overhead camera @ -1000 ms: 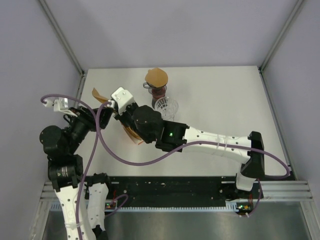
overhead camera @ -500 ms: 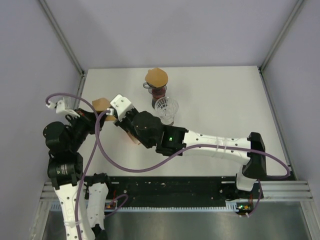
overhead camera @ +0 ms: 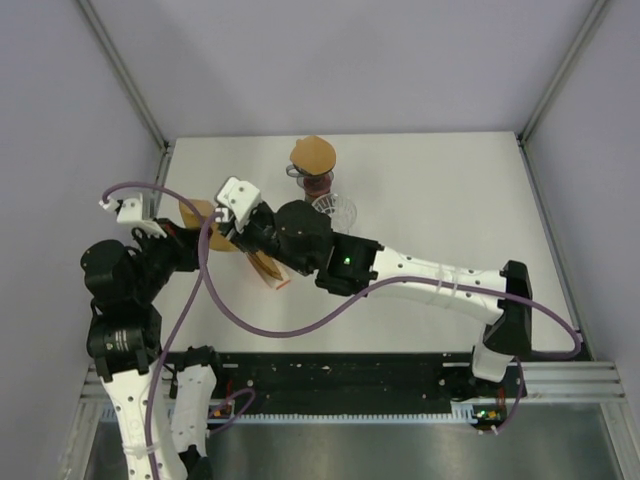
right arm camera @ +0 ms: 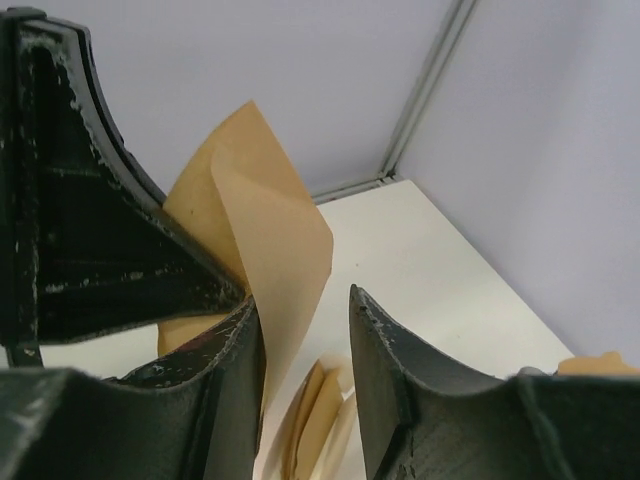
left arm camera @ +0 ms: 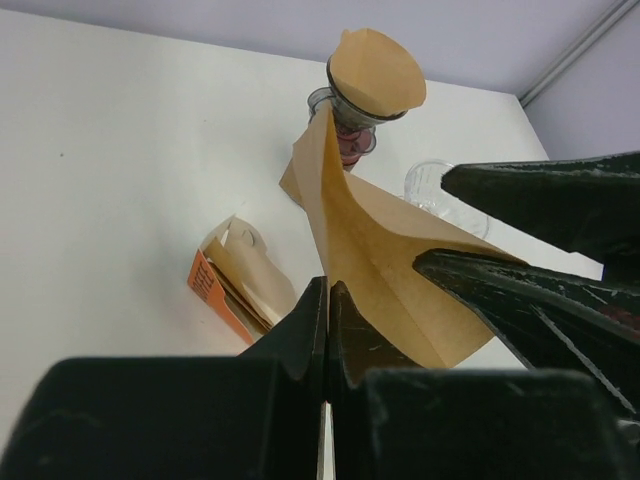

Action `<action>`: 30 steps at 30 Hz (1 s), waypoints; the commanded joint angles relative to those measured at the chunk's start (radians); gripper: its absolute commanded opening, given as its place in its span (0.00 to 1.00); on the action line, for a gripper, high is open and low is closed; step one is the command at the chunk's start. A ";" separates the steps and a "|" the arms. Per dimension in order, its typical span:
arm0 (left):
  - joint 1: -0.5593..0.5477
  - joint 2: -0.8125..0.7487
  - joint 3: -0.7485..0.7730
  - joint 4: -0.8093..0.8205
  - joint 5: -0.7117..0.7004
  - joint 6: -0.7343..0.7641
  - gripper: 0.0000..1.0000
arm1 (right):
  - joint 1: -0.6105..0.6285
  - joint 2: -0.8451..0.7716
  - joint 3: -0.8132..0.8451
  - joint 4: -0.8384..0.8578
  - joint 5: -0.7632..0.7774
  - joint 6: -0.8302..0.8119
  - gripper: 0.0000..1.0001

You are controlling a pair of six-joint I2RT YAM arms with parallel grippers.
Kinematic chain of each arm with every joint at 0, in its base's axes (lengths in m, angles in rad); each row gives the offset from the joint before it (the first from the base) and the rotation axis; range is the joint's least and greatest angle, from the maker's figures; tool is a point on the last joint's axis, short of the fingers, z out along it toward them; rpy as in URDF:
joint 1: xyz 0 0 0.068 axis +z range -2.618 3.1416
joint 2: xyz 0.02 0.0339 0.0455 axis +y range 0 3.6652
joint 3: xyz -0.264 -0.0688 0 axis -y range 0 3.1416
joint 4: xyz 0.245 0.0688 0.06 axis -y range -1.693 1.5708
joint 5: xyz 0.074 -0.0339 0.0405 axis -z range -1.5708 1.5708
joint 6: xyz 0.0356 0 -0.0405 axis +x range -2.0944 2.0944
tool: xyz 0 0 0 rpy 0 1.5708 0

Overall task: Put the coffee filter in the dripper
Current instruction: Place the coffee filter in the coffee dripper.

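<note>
The left gripper (left arm camera: 326, 292) is clamped on the lower corner of a brown coffee filter (left arm camera: 375, 250), which it holds in the air over the table's (left arm camera: 120, 150) left side. The right gripper (right arm camera: 305, 300) has its jaws spread. The filter's free edge hangs between them, lying against one finger without being pinched. Compared with half a second ago, the right wrist has moved a little farther from the bases and to the left, closing in on the filter. The left gripper has barely shifted. More of the orange filter pack (overhead camera: 268, 268) now shows from under the right arm.

The pack lies open on the table below the held filter, with pale filters inside. Farther back, the empty glass dripper (overhead camera: 337, 208) stands on the table. Just beside it is a glass carafe (overhead camera: 314, 183), and a second filter (overhead camera: 313, 155) sits opened in its dark top rim.
</note>
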 commanded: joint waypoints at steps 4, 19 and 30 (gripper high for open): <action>-0.019 0.007 0.045 -0.037 0.014 0.118 0.00 | -0.002 0.097 0.157 -0.007 -0.006 -0.046 0.37; -0.022 0.042 0.059 -0.028 -0.091 0.227 0.00 | -0.133 -0.029 0.030 -0.042 0.198 0.022 0.00; -0.051 0.328 0.230 -0.149 0.236 0.308 0.64 | -0.324 -0.049 0.145 -0.419 0.041 0.247 0.00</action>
